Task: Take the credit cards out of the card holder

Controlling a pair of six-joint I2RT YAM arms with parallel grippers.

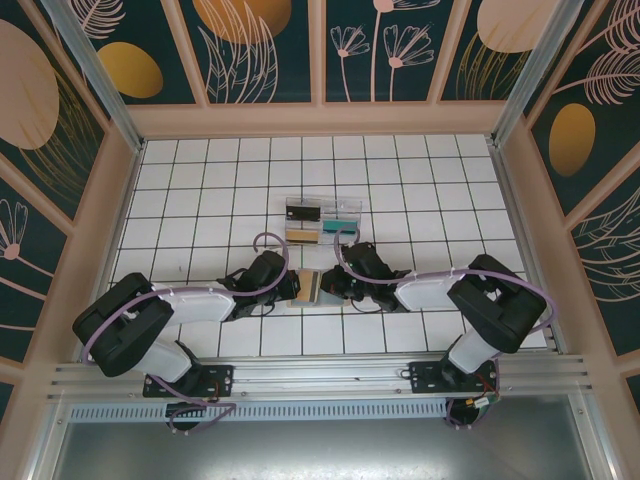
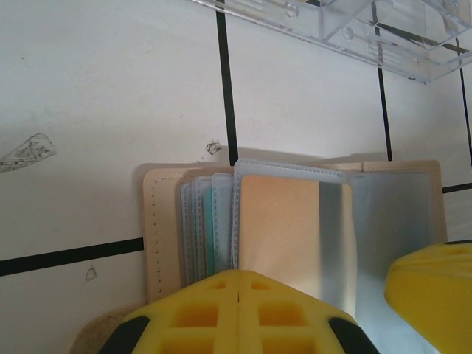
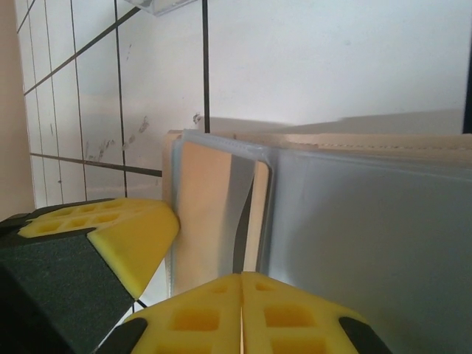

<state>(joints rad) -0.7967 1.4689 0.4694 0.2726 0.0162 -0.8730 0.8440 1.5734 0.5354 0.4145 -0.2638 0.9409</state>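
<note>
The card holder point(image 1: 308, 287) lies open on the white tiles between my two grippers. Its tan cover point(image 2: 158, 228) shows at the left, with blue-grey sleeves point(image 2: 391, 221) fanned over it. A pale orange credit card point(image 2: 280, 228) sits in the top sleeve, and a teal card edge point(image 2: 209, 228) peeks from a lower one. My left gripper point(image 2: 237, 274) is shut, its tips at the left edge of the top sleeve. My right gripper point(image 3: 242, 274) is shut at the edge of a raised sleeve point(image 3: 369, 243), next to the orange card point(image 3: 206, 214). I cannot tell whether it pinches that edge.
A clear plastic compartment tray point(image 1: 322, 218) with coloured items stands just beyond the holder, and its corner point(image 2: 369, 29) reaches close. The arms meet mid-table. Wooden walls point(image 1: 130, 180) ring the tiled floor.
</note>
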